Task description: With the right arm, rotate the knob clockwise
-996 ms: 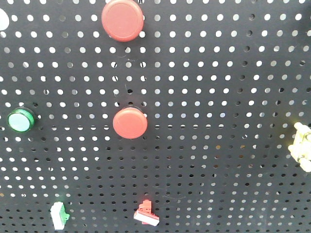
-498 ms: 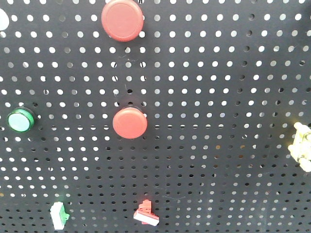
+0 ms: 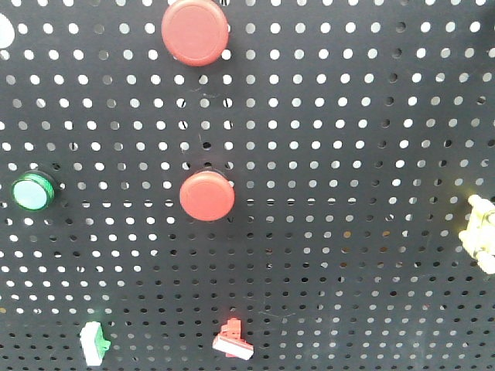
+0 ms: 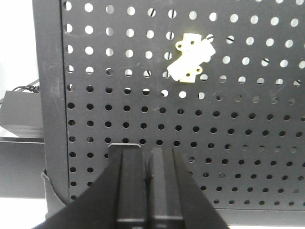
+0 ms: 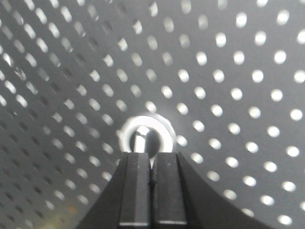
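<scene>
Left hand [image 4: 146, 155], right hand [image 5: 151, 157] apparently closed

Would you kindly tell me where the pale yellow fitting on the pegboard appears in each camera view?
Front view: the pale yellow fitting sits at the right edge, about mid-height, partly cut off by the frame.
Left wrist view: the fitting is upper middle, tilted.
Right wrist view: a yellow blur at the bottom left.
Shared landmark: the black pegboard, seen in all three views.

Two red buttons [image 3: 195, 31] [image 3: 206, 195], green button [image 3: 33, 192], one knob [image 5: 145, 136]
</scene>
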`<state>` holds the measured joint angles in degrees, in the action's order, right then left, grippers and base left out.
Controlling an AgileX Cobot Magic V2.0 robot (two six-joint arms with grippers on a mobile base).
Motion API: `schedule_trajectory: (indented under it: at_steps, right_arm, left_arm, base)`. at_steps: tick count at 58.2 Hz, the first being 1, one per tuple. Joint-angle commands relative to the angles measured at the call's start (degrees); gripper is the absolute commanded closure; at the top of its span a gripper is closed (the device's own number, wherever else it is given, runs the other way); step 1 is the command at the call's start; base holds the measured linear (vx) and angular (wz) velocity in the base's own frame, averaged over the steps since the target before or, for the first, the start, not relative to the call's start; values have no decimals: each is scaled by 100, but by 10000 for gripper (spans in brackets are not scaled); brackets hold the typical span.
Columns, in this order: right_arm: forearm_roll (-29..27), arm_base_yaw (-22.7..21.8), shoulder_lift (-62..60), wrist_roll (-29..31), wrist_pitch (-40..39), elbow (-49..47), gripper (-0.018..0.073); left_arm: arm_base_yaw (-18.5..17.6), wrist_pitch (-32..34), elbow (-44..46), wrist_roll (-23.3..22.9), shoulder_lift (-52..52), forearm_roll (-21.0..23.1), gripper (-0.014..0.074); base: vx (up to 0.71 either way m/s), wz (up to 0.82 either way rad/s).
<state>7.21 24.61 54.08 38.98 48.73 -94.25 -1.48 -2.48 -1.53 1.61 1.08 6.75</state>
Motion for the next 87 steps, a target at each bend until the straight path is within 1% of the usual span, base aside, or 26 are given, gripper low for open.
schedule_trajectory:
  at_steps: [1,7,15,27,33,48,61,68,76,83,87]
  right_arm:
    - [100,12,17,49,-562,-184,546]
    - [26,12,17,49,-658,-179,506]
    - [-28,12,75,49,-658,-179,420]
    - [-523,12,167,49,-658,-179,286]
    - [-584,12,167,44,-646,-179,252]
    - [-680,-16,200,16,-621,-179,256]
    - [-115,-16,353,-274,-469,-179,262]
    - [44,-16,391,-306,-448,-179,262]
    - [247,-16,414,-579,-466,-179,268]
    - [356,-16,416,-835,-466,-179,301]
    - [335,-16,416,-858,-474,-179,330]
  left_arm:
    - [11,471,-75,-26,-1,44,603]
    - [11,471,-75,-26,-1,44,603]
    - [11,471,-75,-26,-1,44,603]
    - [11,471,-75,-26,-1,44,603]
    - [11,471,-75,-26,-1,44,603]
    - [11,471,-75,-26,-1,44,603]
    - [11,471,-75,-26,-1,44,603]
    - [11,471,-75,-26,-1,44,603]
    - [11,471,-75,-26,-1,44,603]
    - [11,471,-75,-26,-1,44,603]
    - [11,471,-75,-26,-1,44,603]
  base:
    - [0,0]
    - [0,0]
    - [0,0]
    - [0,0]
    - [0,0]
    - [0,0]
    - [0,0]
    - [0,0]
    - [0,0]
    - [0,0]
    - [0,0]
